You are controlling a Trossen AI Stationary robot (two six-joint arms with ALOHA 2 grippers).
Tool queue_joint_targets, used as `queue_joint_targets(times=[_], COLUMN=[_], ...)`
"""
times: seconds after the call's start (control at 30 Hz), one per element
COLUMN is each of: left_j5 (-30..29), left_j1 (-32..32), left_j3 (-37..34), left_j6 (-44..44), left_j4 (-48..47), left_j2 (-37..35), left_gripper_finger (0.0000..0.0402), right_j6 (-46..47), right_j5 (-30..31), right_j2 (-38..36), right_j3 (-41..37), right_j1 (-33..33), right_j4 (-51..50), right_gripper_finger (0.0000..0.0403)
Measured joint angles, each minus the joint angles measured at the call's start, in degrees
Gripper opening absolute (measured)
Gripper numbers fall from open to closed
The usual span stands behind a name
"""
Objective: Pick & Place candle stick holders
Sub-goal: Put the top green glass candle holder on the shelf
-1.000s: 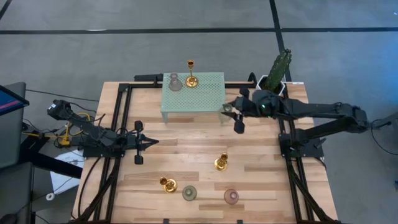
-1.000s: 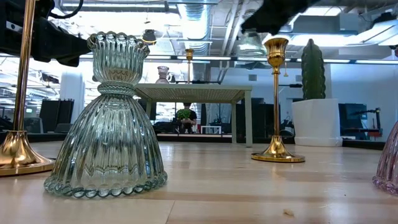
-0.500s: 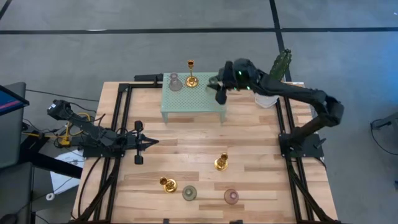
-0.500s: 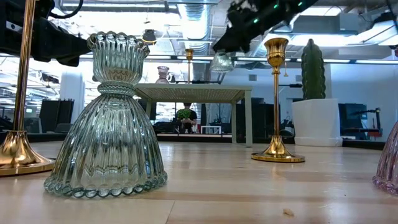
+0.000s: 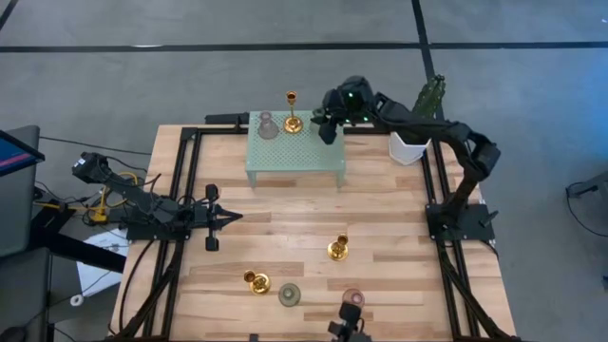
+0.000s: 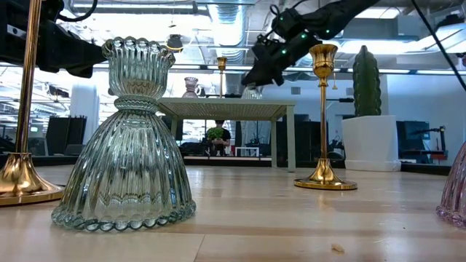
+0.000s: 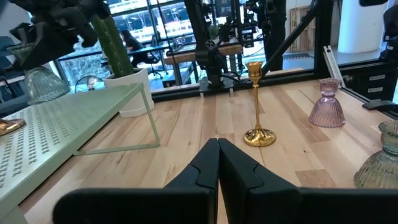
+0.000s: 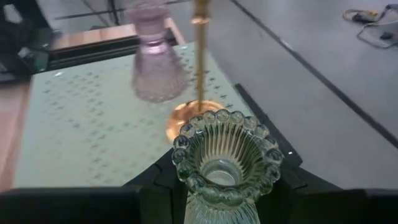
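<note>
My right gripper (image 5: pixel 328 124) is over the far right part of the mint green perforated stand (image 5: pixel 294 150), shut on a sage green ribbed glass candle stick holder (image 8: pixel 227 163). A dusty pink holder (image 5: pixel 269 125) and a gold holder (image 5: pixel 293 121) stand on the stand by their bases. On the table stand two gold holders (image 5: pixel 337 249) (image 5: pixel 255 281), a green one (image 5: pixel 290 294) and a pink one (image 5: pixel 353 299). My left gripper (image 5: pixel 225 217) is shut and empty, well above the table's left middle. My right gripper pinches the green holder between its two fingers (image 8: pixel 155 186), below the beaded cup rim (image 8: pixel 227 149). The fingers slant down from the table's right. The holder is upright, at the stand's top (image 6: pixel 253 92); whether its base touches the stand I cannot tell.
A cactus in a white pot (image 5: pixel 418 128) stands right of the stand, close to my right arm. In the low view a green holder (image 6: pixel 131 145) and a gold one (image 6: pixel 324 116) stand near the camera. Bare wood lies between the stand and the near holders.
My right gripper has carried the green holder from beside the stand's right edge toward the far edge and the left, over the stand's far right part, and down toward its top. The holder has stayed upright in the hold.
</note>
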Motion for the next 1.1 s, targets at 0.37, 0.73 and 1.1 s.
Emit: queue_joint_targets(times=[0.37,0.73,1.1], left_j5=[0.0,0.0,0.0], left_j1=[0.0,0.0,0.0], left_j3=[0.0,0.0,0.0], left_j6=[0.0,0.0,0.0], left_j4=[0.0,0.0,0.0], left_j2=[0.0,0.0,0.0], left_gripper_finger=[0.0006,0.0006,0.0006], right_j6=[0.97,2.55,5.47], right_j5=[0.27,0.45,0.43], right_j2=[0.24,0.24,0.24], right_j3=[0.02,0.0,-0.02], right_j1=[-2.25,-2.8,-2.8], right_j4=[-0.44,-2.02,-2.4], right_gripper_finger=[0.0123,0.0123,0.0123])
